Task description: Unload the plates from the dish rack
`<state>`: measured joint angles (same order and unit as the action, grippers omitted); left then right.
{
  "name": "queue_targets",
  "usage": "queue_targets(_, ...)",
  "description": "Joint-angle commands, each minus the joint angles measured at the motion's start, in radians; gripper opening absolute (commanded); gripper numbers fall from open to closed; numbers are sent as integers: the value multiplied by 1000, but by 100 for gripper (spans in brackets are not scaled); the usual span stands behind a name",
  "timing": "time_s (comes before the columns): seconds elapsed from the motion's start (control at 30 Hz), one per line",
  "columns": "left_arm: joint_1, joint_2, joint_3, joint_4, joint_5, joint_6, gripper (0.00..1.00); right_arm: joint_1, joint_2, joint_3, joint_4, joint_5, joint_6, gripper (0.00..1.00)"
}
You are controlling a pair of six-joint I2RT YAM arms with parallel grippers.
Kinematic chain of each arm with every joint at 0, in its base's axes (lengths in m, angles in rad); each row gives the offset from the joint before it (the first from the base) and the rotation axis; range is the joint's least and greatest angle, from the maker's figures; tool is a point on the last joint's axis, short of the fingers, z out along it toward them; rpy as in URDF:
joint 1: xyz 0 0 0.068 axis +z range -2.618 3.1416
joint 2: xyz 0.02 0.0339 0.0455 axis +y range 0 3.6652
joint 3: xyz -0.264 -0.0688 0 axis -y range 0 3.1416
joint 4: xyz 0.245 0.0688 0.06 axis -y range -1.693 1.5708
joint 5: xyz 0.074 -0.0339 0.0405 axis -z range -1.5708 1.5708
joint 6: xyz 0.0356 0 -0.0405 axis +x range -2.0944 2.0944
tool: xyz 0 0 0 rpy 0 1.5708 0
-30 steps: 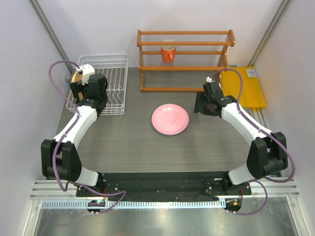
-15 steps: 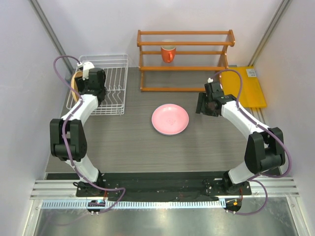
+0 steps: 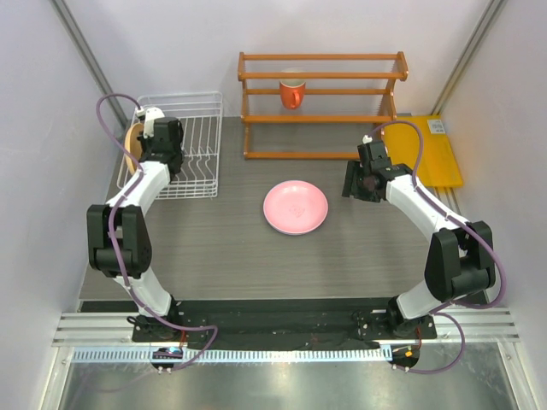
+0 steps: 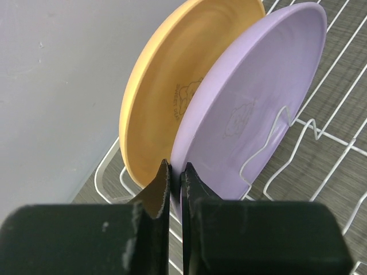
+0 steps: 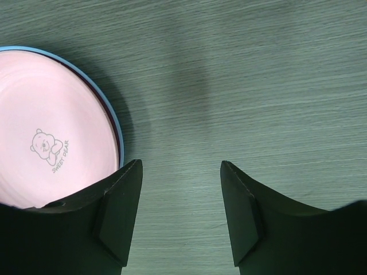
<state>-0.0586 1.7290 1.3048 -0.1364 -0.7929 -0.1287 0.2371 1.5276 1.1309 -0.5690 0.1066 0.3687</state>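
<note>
The lilac plate (image 4: pixel 258 97) stands in the dish rack (image 4: pixel 321 149) beside the orange-yellow plate (image 4: pixel 166 86), its rim pinched by the left gripper (image 4: pixel 175 169); so thin a hold may slip on lifting. The right gripper (image 5: pixel 180 212) hangs open.

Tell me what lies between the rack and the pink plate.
Nothing but bare table. The top view shows that stretch from the rack to the pink plate with no object on it.
</note>
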Motion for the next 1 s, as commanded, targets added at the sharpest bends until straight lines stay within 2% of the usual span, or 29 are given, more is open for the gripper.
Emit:
queue_targets(0.0,0,-45,54,31,-12,-37,0,-5,-15,-2,21,-7,-11,62)
queue_targets(0.3,-53,-112,60,96,-161,93,0,-5,-35,-16,23,-5,-8,62)
queue_targets(0.53,-148,-138,36,245,-324,311,0,-7,-61,-23,23,-5,-7,62)
queue_targets(0.97,-172,-143,16,271,-399,379,0,-5,-99,-28,21,-21,-2,63)
